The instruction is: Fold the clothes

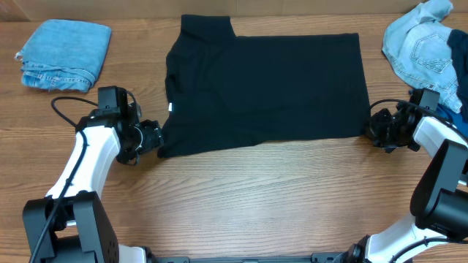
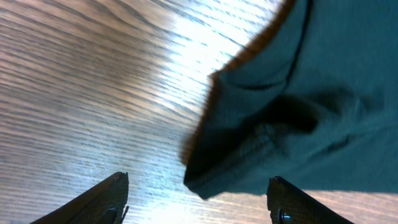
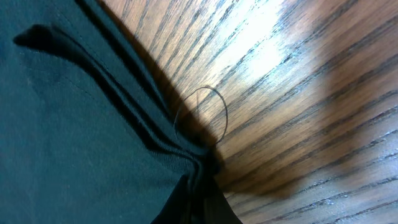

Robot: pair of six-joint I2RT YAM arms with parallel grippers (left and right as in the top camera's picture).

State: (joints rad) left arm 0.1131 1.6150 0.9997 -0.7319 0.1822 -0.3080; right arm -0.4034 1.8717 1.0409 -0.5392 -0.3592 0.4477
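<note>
Wood-grain table [image 1: 241,204] fills the scene, and nearest the robot's side lie the two front corners of a large plain black short-sleeved T-shirt [image 1: 270,88], spread flat across the middle with its near hem running between the arms. At the left corner the left gripper [image 1: 150,137] sits low with its dark fingers [image 2: 112,193] wide apart; the wrist view shows the rumpled corner lying between them but touched by neither, so nothing is held on that side. At the right corner the right gripper [image 1: 373,126] is closed tight on the hem, the fabric drawn into pleats that run into its tips, with a thin loose thread loop [image 3: 214,109] lying on the wood just beside the pinch. The step in hand appears to be taking both front corners for a fold away from the robot. To do it well, the left arm should likely slide forward until the corner sits deep between the fingers, catch every layer of the doubled edge, then close before either arm lifts; both should then rise together, keeping the hem taut and level. A small white tag [image 1: 171,107] marks the left edge. Farther off, a folded light-blue denim piece [image 1: 64,52] rests at the far left, well apart, and a crumpled light-blue denim heap [image 1: 420,44] beside a royal-blue garment [image 1: 459,66] lies at the far right.
</note>
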